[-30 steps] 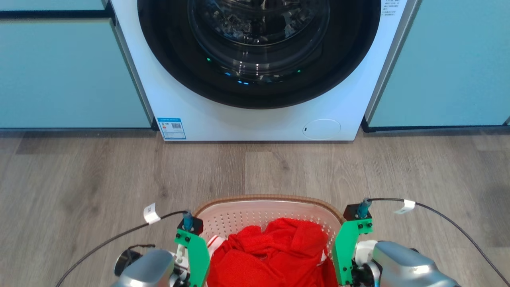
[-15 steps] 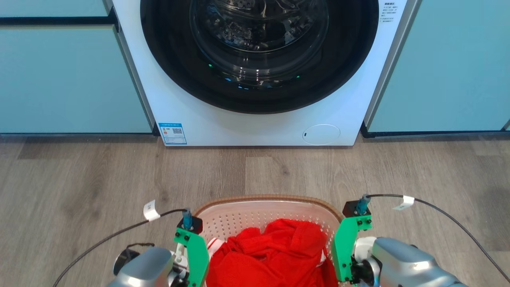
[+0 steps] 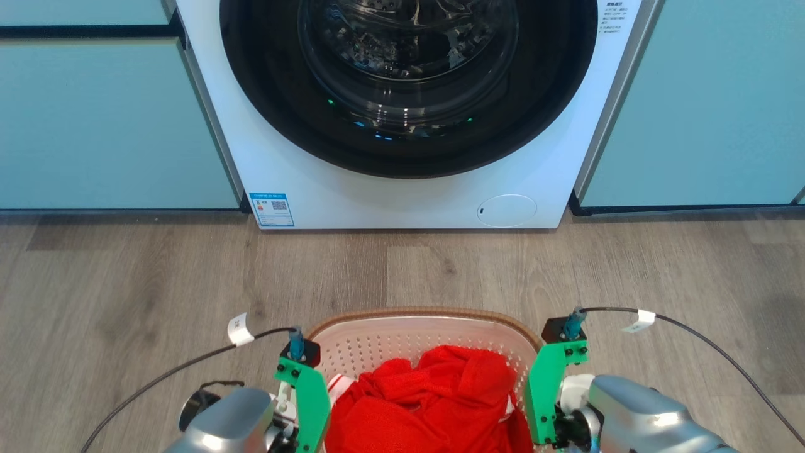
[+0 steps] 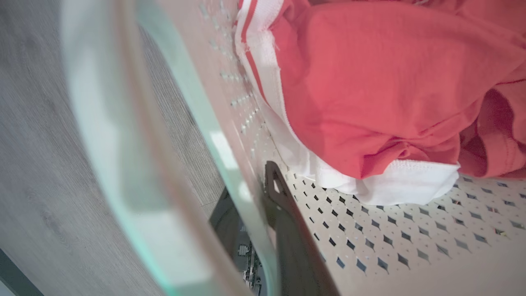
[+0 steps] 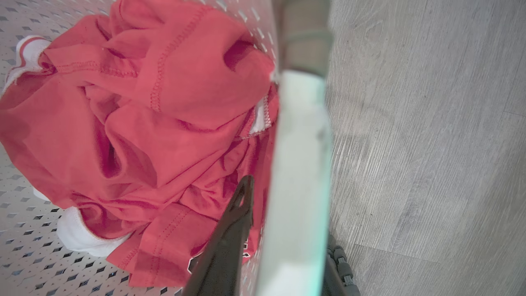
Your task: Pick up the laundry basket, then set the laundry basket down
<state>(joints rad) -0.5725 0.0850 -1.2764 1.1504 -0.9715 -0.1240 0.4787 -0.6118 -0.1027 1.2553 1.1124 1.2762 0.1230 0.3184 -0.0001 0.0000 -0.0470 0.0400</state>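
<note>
- Grey wood-look floor (image 3: 157, 283) spreads across the foreground.
- White washer (image 3: 377, 201) with a round dark door (image 3: 409, 82) stands at the back.
- Pale teal left cabinet (image 3: 107, 119) and right cabinet (image 3: 710, 100) flank it.

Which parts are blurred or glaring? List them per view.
Head view: sharp, with reflections on the washing machine door glass. Left wrist view: the laundry basket rim near the lens is out of focus. Right wrist view: its white handle is blurred; the red garment is sharper.

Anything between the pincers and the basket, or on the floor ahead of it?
Nothing visible. The left pincer and right pincer each clamp a basket side; red clothes lie against the right inner finger. The floor up to the washer looks bare.
</note>
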